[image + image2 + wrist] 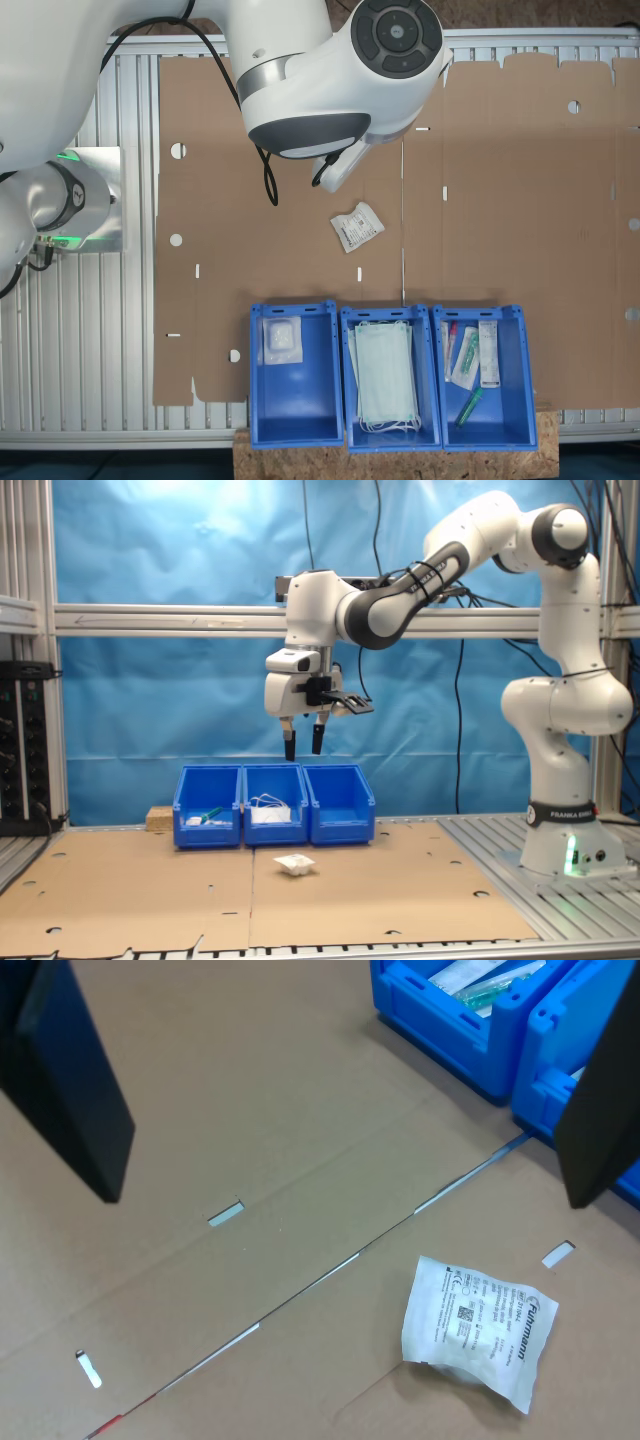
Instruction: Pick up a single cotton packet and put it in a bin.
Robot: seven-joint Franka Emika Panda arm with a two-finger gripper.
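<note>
A small white cotton packet (357, 227) with dark print lies flat on the brown cardboard, a short way in front of the row of blue bins; it also shows in the second exterior view (295, 863) and the wrist view (480, 1330). My gripper (304, 745) hangs high above the table, over the stretch around the packet. It is open with nothing between its black fingers (70, 1090). In the wrist view the packet lies off to one side of the gripper (342, 1198), nearer one finger.
Three blue bins stand side by side at the cardboard's edge. One bin (295, 400) holds a white packet (281, 340), the middle bin (345, 385) holds pale-green face masks (388, 375), and the third bin (512, 400) holds assorted small items. Cardboard (520, 180) covers the table.
</note>
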